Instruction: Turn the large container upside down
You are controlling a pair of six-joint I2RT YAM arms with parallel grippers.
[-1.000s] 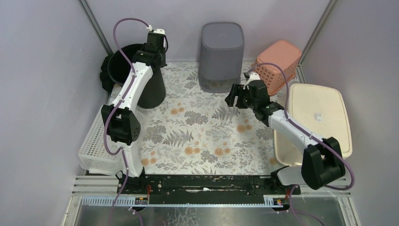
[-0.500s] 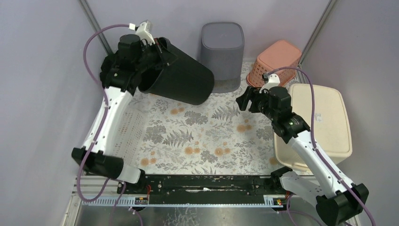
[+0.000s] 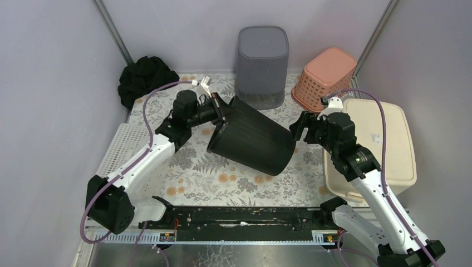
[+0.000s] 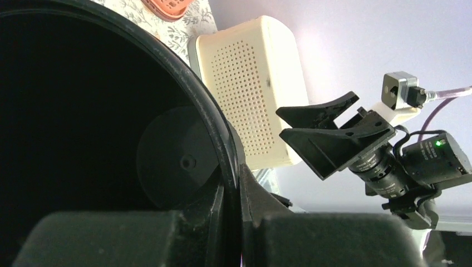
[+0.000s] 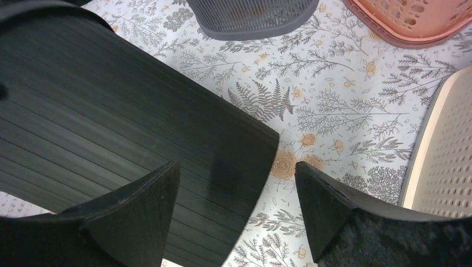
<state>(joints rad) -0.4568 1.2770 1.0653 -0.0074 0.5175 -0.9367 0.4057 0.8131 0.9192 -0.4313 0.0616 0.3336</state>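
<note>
1. The large black container (image 3: 253,142) lies tilted on its side in the middle of the flowered mat (image 3: 245,181). Its open mouth faces the left side of the table and its closed base faces the right.
2. The left gripper (image 3: 220,111) is clamped on the rim of the mouth. In the left wrist view one finger is inside the wall and the other one outside, with the rim pinched between them.
3. The right gripper (image 3: 298,127) is just beside the upper edge of the base. Its jaws stand wide apart and hold nothing. In the right wrist view the ribbed wall and the base edge are seen between the two fingers (image 5: 139,217); whether they touch it, I cannot tell.
4. Behind the container stands a grey bin (image 3: 261,61), and a pink basket (image 3: 325,72) leans near it on the right.
5. A cream perforated tub (image 3: 384,139) lies at the right edge, a white tray (image 3: 125,153) at the left, and a black cloth (image 3: 143,75) in the far left corner.
</note>
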